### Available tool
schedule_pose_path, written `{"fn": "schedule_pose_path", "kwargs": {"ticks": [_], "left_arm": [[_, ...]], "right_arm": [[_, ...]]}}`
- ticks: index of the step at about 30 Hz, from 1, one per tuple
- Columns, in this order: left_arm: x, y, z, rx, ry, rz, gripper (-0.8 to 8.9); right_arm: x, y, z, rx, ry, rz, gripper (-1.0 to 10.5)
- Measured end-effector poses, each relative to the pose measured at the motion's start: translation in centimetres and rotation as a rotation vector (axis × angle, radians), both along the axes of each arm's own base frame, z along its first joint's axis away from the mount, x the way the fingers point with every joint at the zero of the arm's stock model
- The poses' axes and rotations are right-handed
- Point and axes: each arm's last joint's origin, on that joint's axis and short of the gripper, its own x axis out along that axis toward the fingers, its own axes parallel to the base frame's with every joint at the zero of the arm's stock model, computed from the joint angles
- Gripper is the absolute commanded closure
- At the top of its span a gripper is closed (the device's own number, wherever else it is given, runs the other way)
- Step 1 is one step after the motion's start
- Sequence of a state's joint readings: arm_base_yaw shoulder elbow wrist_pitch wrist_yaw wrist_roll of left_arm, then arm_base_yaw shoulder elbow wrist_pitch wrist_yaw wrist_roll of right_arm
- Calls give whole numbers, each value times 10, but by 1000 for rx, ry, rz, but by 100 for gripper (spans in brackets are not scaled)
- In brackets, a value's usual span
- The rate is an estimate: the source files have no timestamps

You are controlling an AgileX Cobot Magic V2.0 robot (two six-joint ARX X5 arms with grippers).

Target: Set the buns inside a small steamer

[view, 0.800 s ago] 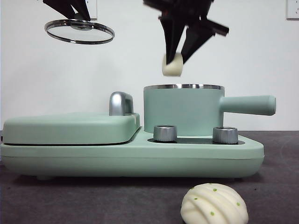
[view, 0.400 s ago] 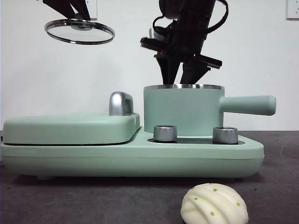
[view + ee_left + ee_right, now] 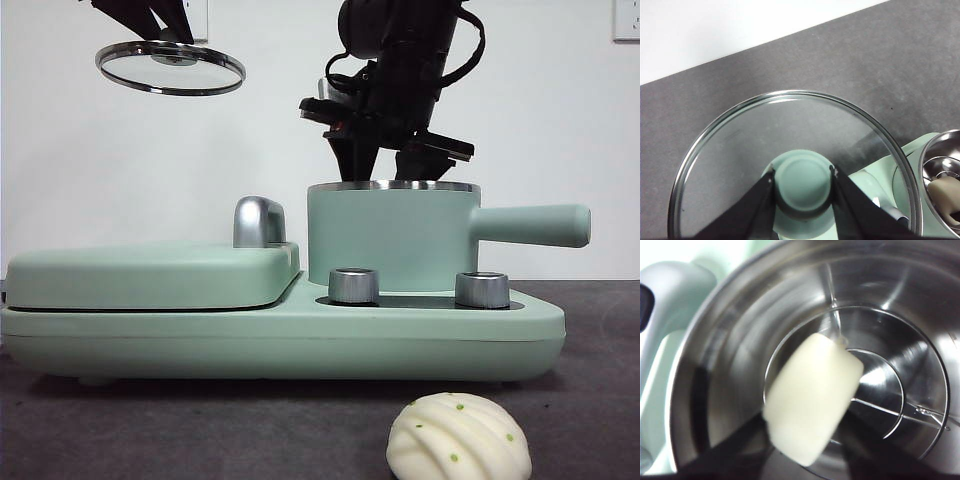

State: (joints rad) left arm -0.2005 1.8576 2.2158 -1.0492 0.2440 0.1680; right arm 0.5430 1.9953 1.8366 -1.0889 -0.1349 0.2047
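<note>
Right claw (image 3: pixel 805 460) releases, we judge, the smooth bun (image 3: pixel 812 397) inside the steamer (image 3: pixel 392 240); left claw (image 3: pixel 802 182) grips the lid (image 3: pixel 790 165) clear.

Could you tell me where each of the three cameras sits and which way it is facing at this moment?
Front view: low, at table height, looking level across at the small steamer and the ridged bun; the right gripper dips into the pot, and the left arm holds the glass lid high.
Left wrist view: on the left arm, looking down; the left gripper clamps the lid's knob.
Right wrist view: on the right arm, looking down into the steamer at the smooth bun; its jaws show dark and blurred.
Shared: both wrist views show the smooth bun inside the pot.
</note>
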Motion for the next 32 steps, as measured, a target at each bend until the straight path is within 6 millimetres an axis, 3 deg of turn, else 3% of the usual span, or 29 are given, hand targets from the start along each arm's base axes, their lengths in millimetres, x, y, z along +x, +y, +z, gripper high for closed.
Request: {"fn": "schedule_pose_path", "kwargs": {"ticks": [3,11,20,25,32], "left_arm": [[0,0,0,0,0,0,798],[0,0,0,0,0,0,798],[0,0,0,0,0,0,798],[0,0,0,0,1,0,798],[0,0,0,0,1,0,798]], "right_arm": [[0,-1,0,-1,2,-1,577],[2,-3,4,-3,-8,6,554],[-1,-5,48,20,-55,11,554],[-26,-17,80,1,-73,12,554],[-88,-39,144,-34,-289,-2,554]]}}
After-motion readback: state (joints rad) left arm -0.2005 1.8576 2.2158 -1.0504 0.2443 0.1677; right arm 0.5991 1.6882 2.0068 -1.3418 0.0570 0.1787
